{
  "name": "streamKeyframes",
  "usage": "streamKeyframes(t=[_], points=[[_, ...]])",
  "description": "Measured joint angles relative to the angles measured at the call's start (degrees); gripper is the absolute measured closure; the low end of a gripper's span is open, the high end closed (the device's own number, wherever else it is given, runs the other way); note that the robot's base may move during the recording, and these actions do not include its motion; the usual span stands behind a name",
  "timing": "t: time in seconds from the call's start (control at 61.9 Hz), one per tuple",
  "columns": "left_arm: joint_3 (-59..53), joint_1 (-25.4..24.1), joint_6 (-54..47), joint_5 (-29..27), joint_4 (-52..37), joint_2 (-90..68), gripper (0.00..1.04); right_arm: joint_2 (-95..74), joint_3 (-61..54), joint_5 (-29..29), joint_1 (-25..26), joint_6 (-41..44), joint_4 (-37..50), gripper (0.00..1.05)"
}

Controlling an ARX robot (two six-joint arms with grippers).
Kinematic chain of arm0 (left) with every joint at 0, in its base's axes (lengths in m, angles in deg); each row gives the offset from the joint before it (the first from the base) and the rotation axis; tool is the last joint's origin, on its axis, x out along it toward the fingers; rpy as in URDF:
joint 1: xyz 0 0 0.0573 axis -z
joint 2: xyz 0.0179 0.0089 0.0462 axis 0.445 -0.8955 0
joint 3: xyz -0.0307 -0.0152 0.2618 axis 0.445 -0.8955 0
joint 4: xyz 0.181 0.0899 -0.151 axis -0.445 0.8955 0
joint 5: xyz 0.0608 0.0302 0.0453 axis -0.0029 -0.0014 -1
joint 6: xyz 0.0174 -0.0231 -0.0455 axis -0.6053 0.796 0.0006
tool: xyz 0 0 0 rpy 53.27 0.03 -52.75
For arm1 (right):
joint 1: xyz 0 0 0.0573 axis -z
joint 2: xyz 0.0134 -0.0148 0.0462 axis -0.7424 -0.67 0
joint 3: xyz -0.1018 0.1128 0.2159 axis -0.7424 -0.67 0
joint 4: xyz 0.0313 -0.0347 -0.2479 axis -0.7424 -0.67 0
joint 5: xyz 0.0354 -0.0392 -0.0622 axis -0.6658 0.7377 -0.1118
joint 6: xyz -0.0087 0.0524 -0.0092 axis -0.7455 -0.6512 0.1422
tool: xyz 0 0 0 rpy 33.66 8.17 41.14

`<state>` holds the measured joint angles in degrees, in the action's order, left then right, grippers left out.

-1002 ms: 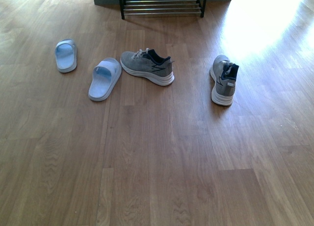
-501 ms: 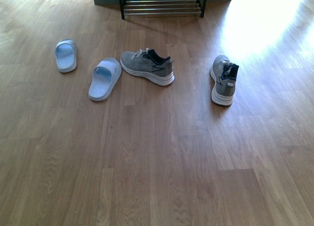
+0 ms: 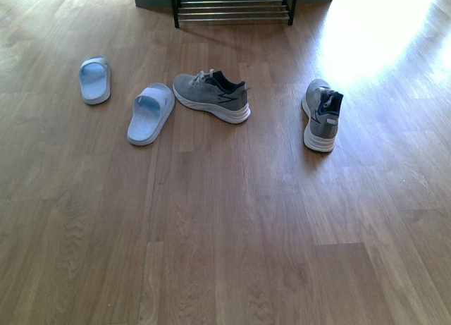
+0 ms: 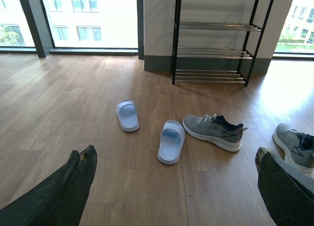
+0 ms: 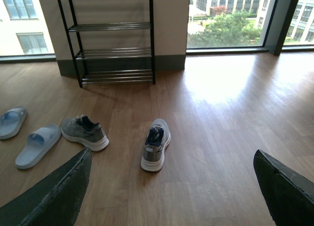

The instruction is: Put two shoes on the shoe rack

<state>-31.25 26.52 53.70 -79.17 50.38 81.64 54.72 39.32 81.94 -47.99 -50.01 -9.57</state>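
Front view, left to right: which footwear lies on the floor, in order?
pale blue slide → second slide → side-on sneaker → heel-on sneaker

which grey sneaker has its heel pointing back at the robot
The right-hand grey sneaker, standing alone; the other sneaker, beside a blue slide, sits side-on, toe leftward.

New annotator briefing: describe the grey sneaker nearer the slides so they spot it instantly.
Find the black-framed shoe rack at the back; on the floor before it lies a grey sneaker, side-on, toe pointing left. A pale blue slide sits close beside it, while the other sneaker stands apart to the right, heel toward the camera.
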Motion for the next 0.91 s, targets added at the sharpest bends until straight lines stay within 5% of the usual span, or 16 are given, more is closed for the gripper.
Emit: streamKeyframes(t=[0.905], points=[[0.0, 0.0, 0.0, 0.0, 0.0, 0.0, 0.09, 0.0, 0.0, 0.0, 0.0, 0.0, 0.0, 0.09]])
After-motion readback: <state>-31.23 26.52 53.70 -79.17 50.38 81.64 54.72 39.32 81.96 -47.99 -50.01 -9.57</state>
